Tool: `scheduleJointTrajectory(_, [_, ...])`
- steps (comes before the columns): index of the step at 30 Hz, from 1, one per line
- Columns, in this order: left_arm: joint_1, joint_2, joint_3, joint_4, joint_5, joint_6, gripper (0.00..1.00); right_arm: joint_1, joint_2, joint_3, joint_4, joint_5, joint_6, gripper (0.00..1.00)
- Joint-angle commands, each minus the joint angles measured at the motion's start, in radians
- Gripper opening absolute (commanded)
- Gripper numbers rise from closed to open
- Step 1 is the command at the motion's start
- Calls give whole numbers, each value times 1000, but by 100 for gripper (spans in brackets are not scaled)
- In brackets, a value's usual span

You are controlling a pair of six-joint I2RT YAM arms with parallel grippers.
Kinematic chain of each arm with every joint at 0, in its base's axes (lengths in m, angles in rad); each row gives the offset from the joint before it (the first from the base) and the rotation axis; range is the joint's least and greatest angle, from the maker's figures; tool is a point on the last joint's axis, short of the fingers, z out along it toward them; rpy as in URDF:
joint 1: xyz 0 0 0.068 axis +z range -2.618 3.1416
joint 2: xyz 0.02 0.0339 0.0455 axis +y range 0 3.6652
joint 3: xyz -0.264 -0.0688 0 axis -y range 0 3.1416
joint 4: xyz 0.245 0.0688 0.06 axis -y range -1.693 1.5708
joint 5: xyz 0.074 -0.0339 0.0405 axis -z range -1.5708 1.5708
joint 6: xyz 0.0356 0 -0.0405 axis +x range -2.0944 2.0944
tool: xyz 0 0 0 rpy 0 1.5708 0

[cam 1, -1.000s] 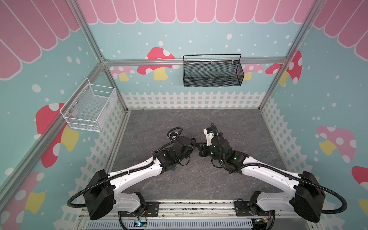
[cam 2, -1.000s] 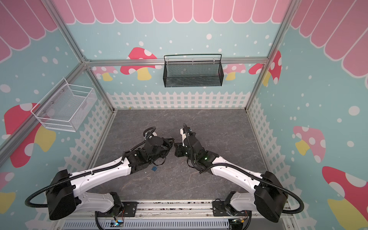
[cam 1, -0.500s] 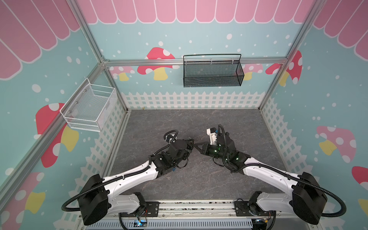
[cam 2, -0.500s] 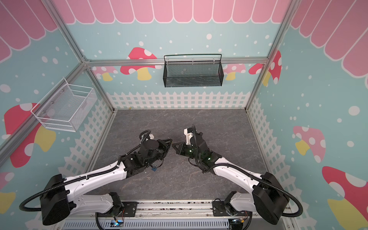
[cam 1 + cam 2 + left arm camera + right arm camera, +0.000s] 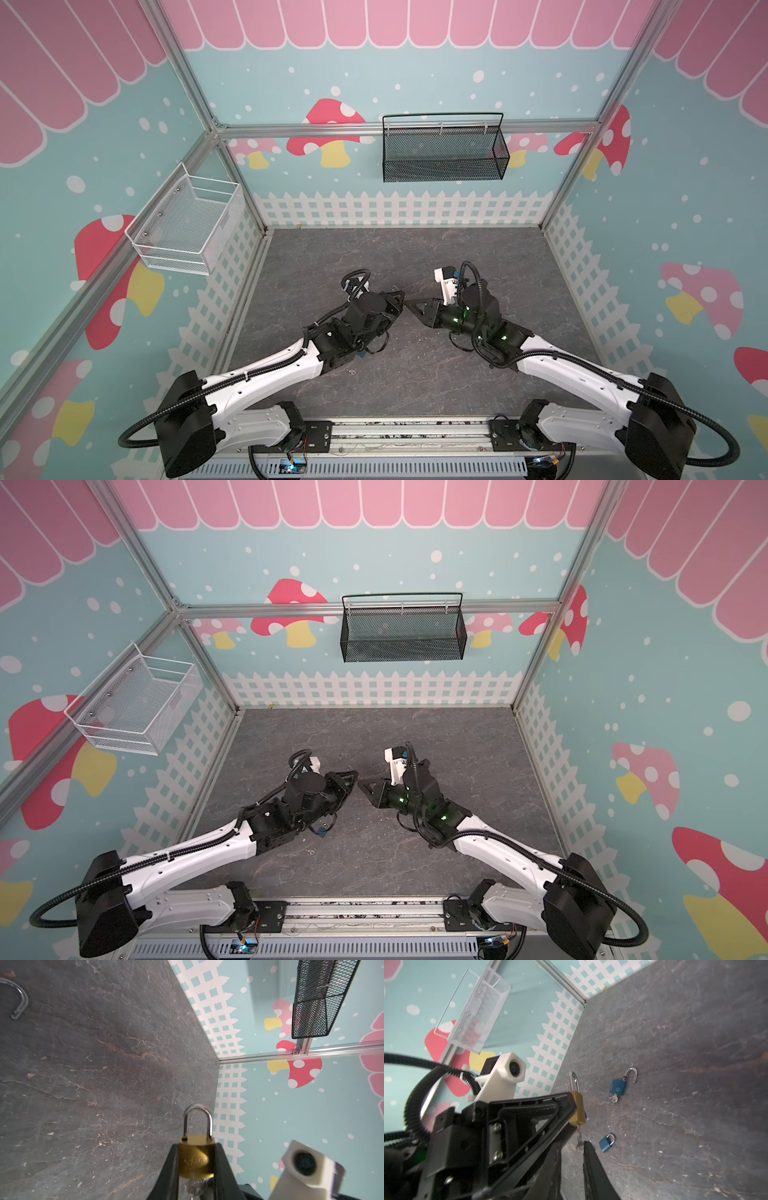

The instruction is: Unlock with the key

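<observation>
The left pincer (image 5: 196, 1148) is clamped on the brass padlock (image 5: 195, 1160) above the desk (image 5: 83, 1064), shackle seated, key (image 5: 579, 1138) in its keyway. The right pincer (image 5: 415, 306) stands slightly parted at the key, seemingly not gripping. Turning looks the step in hand: next, pinch the key's head and twist.

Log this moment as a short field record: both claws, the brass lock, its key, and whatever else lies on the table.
left claw: clamped on the body of the brass padlock
shackle: both legs seated in the body
key: in the keyhole under the lock
right claw: at the key, jaws slightly parted, no clear grip
table: open blue padlock with a key in it; smaller blue padlock, shackle closed
status: brass lock not yet open
</observation>
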Motion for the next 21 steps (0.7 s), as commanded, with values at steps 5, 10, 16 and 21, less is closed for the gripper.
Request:
scheduleJointTrajectory(5, [36,-105,16,-79,13,561,0,-14,-117,83,-240,92,-247,47])
scheduleJointTrajectory(10, [34,-125,9,-71,118,898,0,-27,-45,240,-425,63,-383,54])
scheduleJointTrajectory(16, [33,-144,-33,-4,174,1098,0,-28,105,439,-597,24,-511,57])
scheduleJointTrajectory(21, [31,-156,-76,81,185,1195,0,-29,170,549,-701,74,-586,58])
